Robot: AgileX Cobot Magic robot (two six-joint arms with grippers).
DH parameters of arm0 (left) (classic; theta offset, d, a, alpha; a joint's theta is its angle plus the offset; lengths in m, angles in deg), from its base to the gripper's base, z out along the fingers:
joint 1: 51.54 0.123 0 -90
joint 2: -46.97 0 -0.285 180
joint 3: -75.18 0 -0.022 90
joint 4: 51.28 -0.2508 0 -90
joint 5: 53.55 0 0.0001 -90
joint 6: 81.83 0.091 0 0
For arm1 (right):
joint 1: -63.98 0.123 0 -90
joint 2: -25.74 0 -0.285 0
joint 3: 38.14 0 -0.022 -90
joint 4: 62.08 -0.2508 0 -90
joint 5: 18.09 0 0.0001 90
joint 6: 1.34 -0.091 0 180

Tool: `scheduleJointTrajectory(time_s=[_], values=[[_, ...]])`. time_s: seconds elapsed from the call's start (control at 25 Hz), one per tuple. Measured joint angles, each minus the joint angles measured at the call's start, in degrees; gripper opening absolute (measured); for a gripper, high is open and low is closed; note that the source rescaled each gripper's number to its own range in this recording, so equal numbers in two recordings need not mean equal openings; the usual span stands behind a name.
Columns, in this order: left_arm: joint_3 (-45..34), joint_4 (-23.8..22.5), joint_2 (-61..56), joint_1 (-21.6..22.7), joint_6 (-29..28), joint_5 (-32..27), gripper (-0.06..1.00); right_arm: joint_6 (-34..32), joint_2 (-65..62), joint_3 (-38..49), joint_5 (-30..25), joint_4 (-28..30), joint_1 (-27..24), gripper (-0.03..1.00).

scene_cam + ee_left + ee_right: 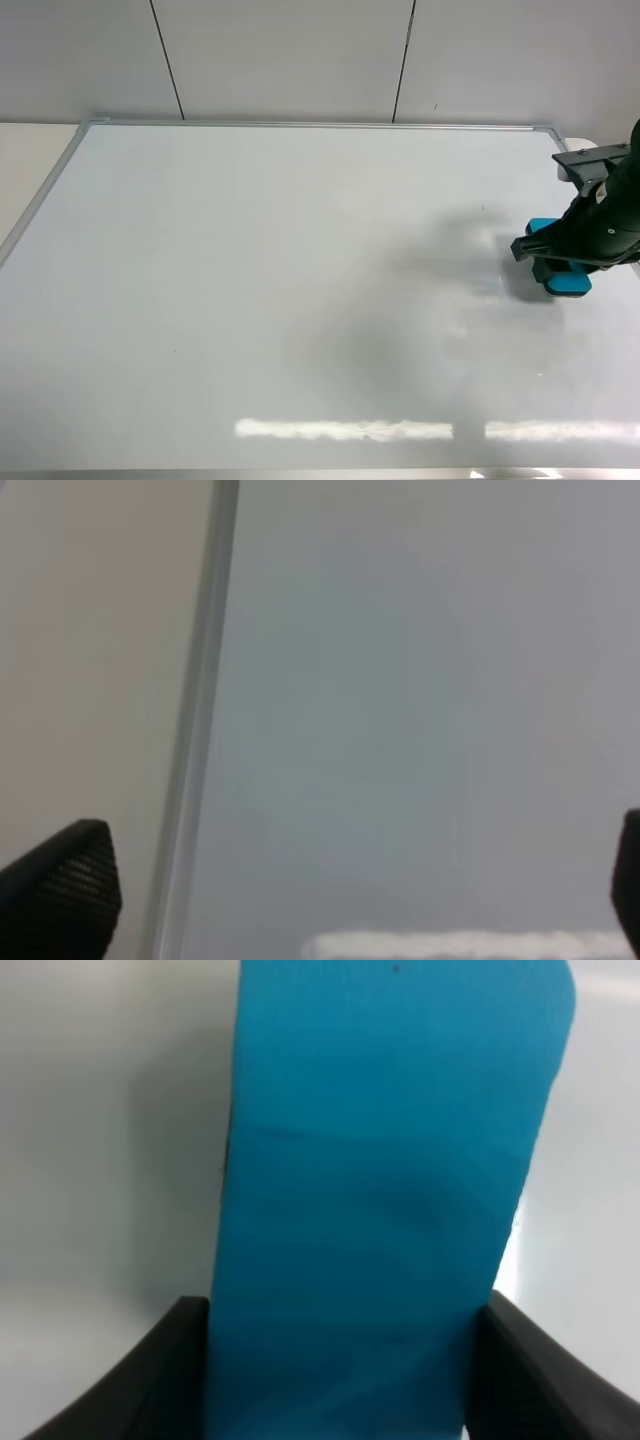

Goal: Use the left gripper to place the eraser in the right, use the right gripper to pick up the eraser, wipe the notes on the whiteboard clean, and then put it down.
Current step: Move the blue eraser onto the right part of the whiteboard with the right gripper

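The whiteboard [250,300] fills most of the exterior high view. Near its right edge the teal-blue eraser [567,285] is held a little above the board, and my right gripper [560,265] is shut on it from above. In the right wrist view the eraser [390,1160] sits between the two black fingers [170,1370], which press on its long sides. The notes are out of view: no marker marks show on the bare board. My left gripper [340,900] is open and holds nothing. It hovers over the whiteboard's [420,680] silver frame [200,730]. It is outside the exterior high view.
The cream table [30,170] shows beyond the board's left frame, and a grey panelled wall [300,50] stands behind the far frame [300,124]. A bright strip of glare [340,430] lies along the board's near side.
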Motion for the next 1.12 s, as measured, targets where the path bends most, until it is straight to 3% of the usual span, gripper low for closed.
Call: scheduleJointTrajectory(time_s=[0.28, 0.96, 1.0, 1.04, 1.08, 1.12], values=[[0.00, 0.00, 0.00, 0.00, 0.00, 0.00, 1.00, 9.00, -0.06, 0.42, 0.16, -2.53, -0.07, 0.00], [0.00, 0.00, 0.00, 0.00, 0.00, 0.00, 1.00, 4.71, 2.96, 0.42, 1.87, -2.53, -0.07, 0.00], [0.00, 0.00, 0.00, 0.00, 0.00, 0.00, 1.00, 4.64, 2.96, 0.42, 1.81, -2.20, -0.07, 0.03], [0.00, 0.00, 0.00, 0.00, 0.00, 0.00, 1.00, 4.23, 2.96, 0.42, 1.68, -1.94, -0.07, 0.16], [0.00, 0.00, 0.00, 0.00, 0.00, 0.00, 1.00, 3.88, 2.96, 0.42, 1.66, -1.49, -0.07, 0.34], [0.00, 0.00, 0.00, 0.00, 0.00, 0.00, 1.00, 3.09, 2.96, 0.42, 1.71, -0.84, -0.07, 0.58]])
